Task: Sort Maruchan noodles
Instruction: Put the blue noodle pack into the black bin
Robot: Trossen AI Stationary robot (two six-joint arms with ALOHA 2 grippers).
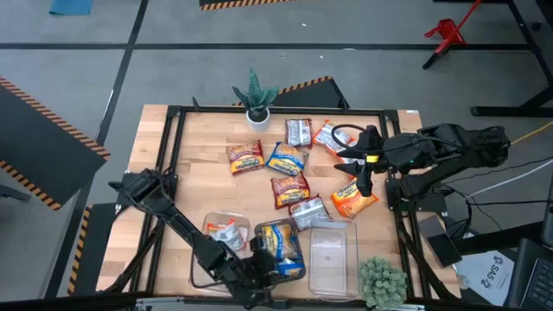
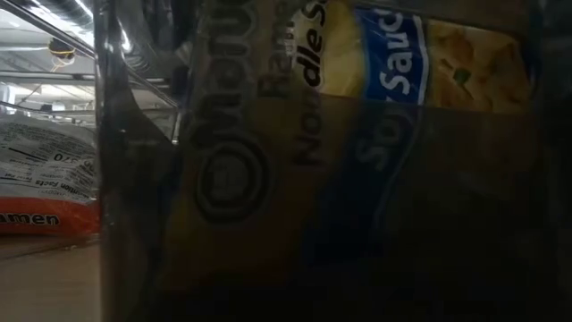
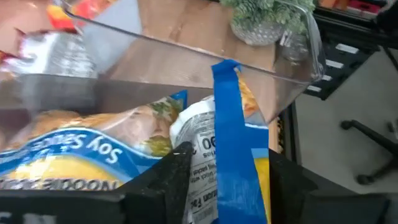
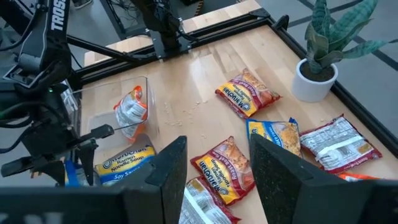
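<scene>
Left gripper (image 3: pixel 214 186) is seen over the middle clear bin (image 1: pixel 278 252), jaws parted, with a blue-and-yellow packet (image 3: pixel 233 155) standing on edge between them. Whether the pads actually bear on the packet cannot be told. A second blue-and-yellow packet (image 3: pixel 68 155) lies in the same bin, just beside the jaws.

Risk: the upright packet may catch on a jaw as the arm lifts and be dragged out over the bin wall, or tip across into the empty bin (image 1: pixel 333 256) beyond the jaws.

Right gripper (image 1: pixel 365 173) is held above the desk (image 1: pixel 199 164), jaws part-open, nothing between them. A dark-red packet (image 1: pixel 354 199) lies well below and ahead of them. The remaining loose packets (image 1: pixel 275 160) are scattered on the wood further out.

Desk: pale wood in a black frame, with a potted plant (image 1: pixel 256 97) at the far edge and a second small plant (image 1: pixel 383 281) near the bins. Room: grey floor with hazard-striped tape.
</scene>
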